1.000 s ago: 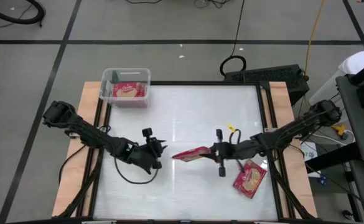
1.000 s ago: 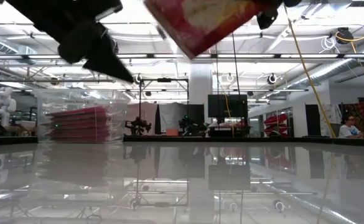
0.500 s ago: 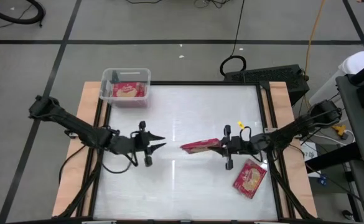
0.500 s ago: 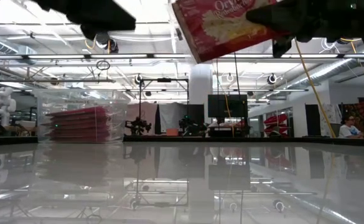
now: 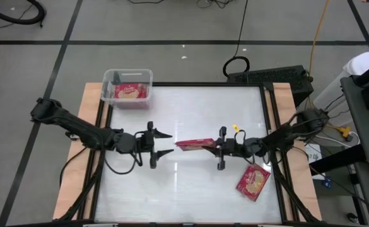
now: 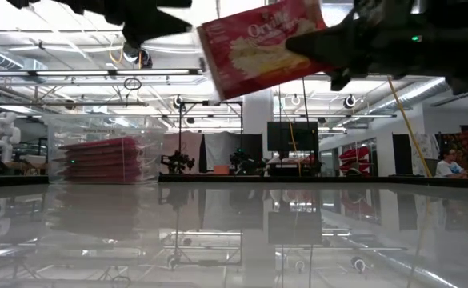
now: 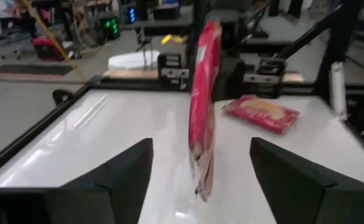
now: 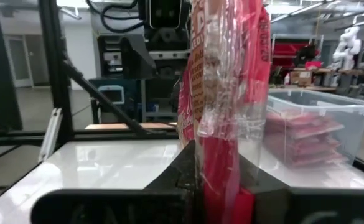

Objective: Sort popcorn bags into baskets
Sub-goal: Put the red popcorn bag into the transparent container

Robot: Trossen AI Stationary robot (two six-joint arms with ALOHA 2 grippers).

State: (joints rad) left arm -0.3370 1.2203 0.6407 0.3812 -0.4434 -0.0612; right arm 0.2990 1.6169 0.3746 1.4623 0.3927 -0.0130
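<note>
One bag (image 5: pixel 195 145) hangs mid-table in my clenched right gripper (image 5: pixel 217 148), well apart from the bin (image 5: pixel 127 87); my left gripper (image 5: pixel 165 144), fingers spread, must close on its free end.

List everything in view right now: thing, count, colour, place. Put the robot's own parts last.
Held popcorn bag: one, red, in the air over mid-table, between the two arms.
Loose popcorn bag: one, red with a cream popcorn picture, flat on the table near its right edge.
Stacked popcorn bags: several, red, inside the basket; exact count not clear.
Basket: one, clear plastic, at the table's far left corner.
Table: one, glossy white top with wooden side strips.
Person: one, seated far off in the room, seen in the low view.
Right end effector: dark, shut on the held popcorn bag.
Left end effector: dark, open, facing the bag's free end, not touching it.
</note>
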